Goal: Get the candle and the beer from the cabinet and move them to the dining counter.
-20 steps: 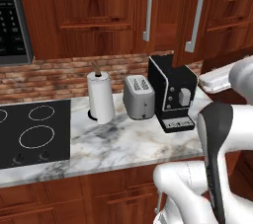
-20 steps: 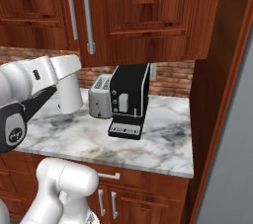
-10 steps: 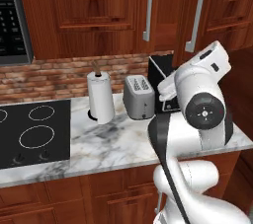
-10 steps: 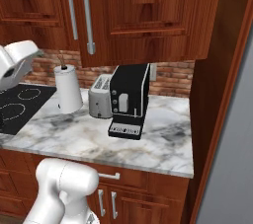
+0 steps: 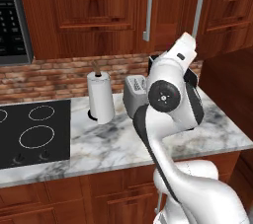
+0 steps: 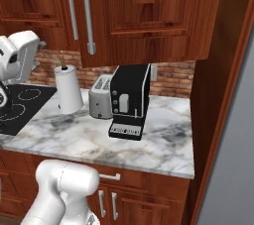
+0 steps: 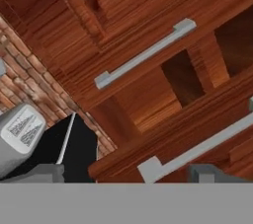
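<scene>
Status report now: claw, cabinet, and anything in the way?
Claw raised toward cabinet, state unclear. Cabinet door ajar, handles untouched; candle and beer unseen. Coffee machine, toaster on the counter below.

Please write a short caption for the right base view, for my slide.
Partly open wall cabinet with silver bar handles above a marble counter holding paper towels, toaster and coffee machine.

Cabinet door is ajar; coffee machine [image 6: 130,101] stands below.
</scene>
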Controlling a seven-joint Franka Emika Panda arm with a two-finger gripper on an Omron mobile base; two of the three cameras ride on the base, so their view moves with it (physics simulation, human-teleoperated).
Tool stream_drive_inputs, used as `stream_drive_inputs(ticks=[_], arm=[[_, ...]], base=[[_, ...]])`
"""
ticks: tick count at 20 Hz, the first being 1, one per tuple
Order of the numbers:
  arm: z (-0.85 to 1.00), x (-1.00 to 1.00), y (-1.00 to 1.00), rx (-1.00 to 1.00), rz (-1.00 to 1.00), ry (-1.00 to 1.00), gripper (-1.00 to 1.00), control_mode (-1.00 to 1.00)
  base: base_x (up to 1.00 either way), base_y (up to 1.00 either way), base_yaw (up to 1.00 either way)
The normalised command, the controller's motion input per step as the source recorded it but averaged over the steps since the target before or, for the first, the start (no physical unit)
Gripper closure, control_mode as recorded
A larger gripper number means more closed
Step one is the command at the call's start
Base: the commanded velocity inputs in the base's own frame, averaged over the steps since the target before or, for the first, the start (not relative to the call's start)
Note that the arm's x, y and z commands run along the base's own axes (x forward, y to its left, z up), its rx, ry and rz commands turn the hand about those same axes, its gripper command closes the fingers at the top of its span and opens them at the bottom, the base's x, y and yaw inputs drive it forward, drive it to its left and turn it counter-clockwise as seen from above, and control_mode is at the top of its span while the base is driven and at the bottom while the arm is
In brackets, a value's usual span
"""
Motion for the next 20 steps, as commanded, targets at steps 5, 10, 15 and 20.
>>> stream_drive_inputs(ticks=[5,10,15,20], arm=[[0.00,0.52,-0.01,-0.10,-0.16,0.22,-1.00,-1.00],[0.00,0.47,-0.17,-0.09,-0.16,0.21,-1.00,-1.00],[0.00,0.48,-0.15,-0.09,-0.12,0.17,-1.00,-1.00],[0.00,0.42,-0.23,-0.08,-0.09,0.14,-1.00,-1.00]], base=[[0.00,0.00,0.00],[0.00,0.00,0.00],[0.00,0.00,0.00],[0.00,0.00,0.00]])
